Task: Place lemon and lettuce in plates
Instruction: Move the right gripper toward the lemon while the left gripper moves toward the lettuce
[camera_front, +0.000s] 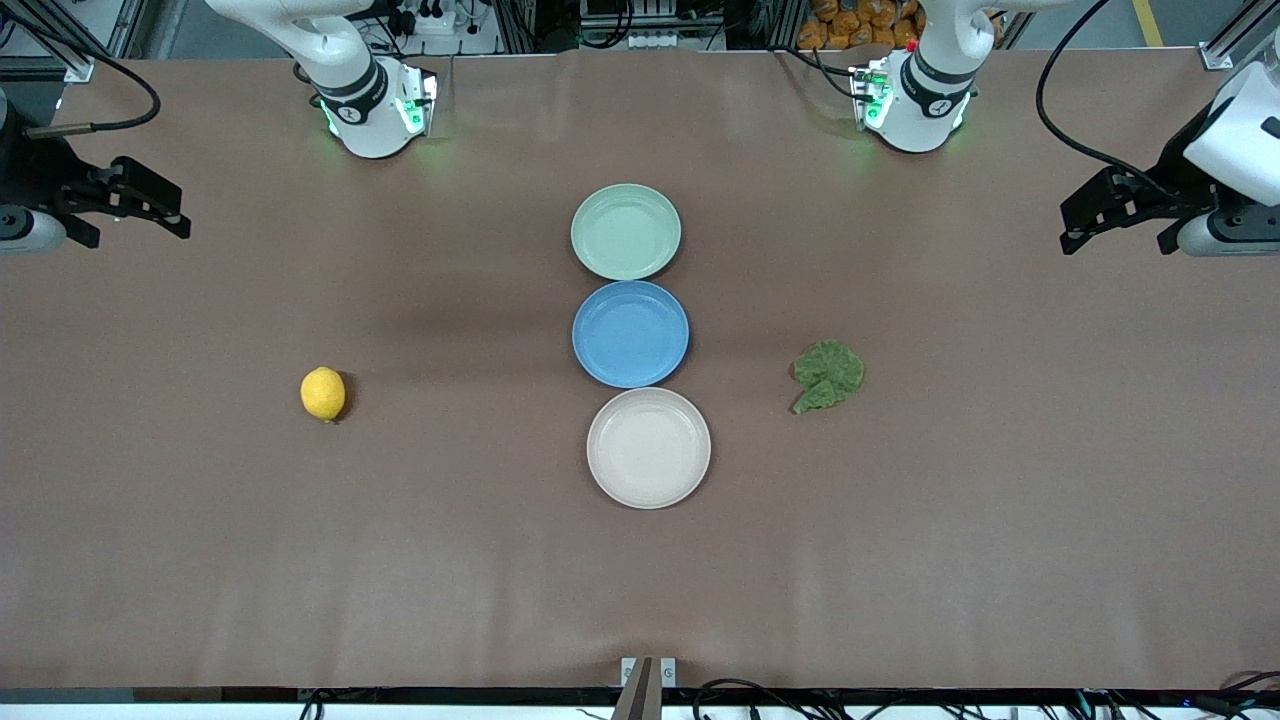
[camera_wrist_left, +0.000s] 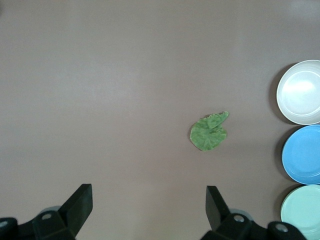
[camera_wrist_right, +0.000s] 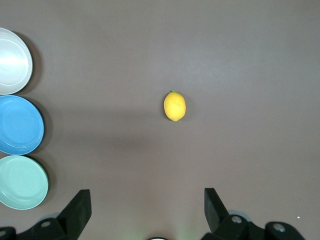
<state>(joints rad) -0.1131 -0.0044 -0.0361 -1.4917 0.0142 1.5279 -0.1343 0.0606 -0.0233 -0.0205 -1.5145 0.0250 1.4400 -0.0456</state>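
Right now both my arms wait high at the desk's (camera_front: 200, 560) two ends, each gripper spread wide with nothing between its fingers. My left gripper (camera_front: 1120, 215) hangs over the bare desk at the left arm's end; in the left wrist view its two black fingers (camera_wrist_left: 80, 202) stand far apart. My right gripper (camera_front: 125, 205) hangs over the right arm's end, fingers (camera_wrist_right: 77, 205) just as far apart. Three plates sit in a touching row mid-desk, taking the front view as a clock face: the mint green plate (camera_front: 626, 231) toward 12 o'clock, the blue plate (camera_front: 630, 333) in the middle, the beige plate (camera_front: 648, 447) toward 6 o'clock. The lemon (camera_front: 323, 393) lies on the desk at 9 o'clock from the row, well apart from it. The lettuce (camera_front: 828, 375) lies flat at 3 o'clock from the row, closer in than the lemon.
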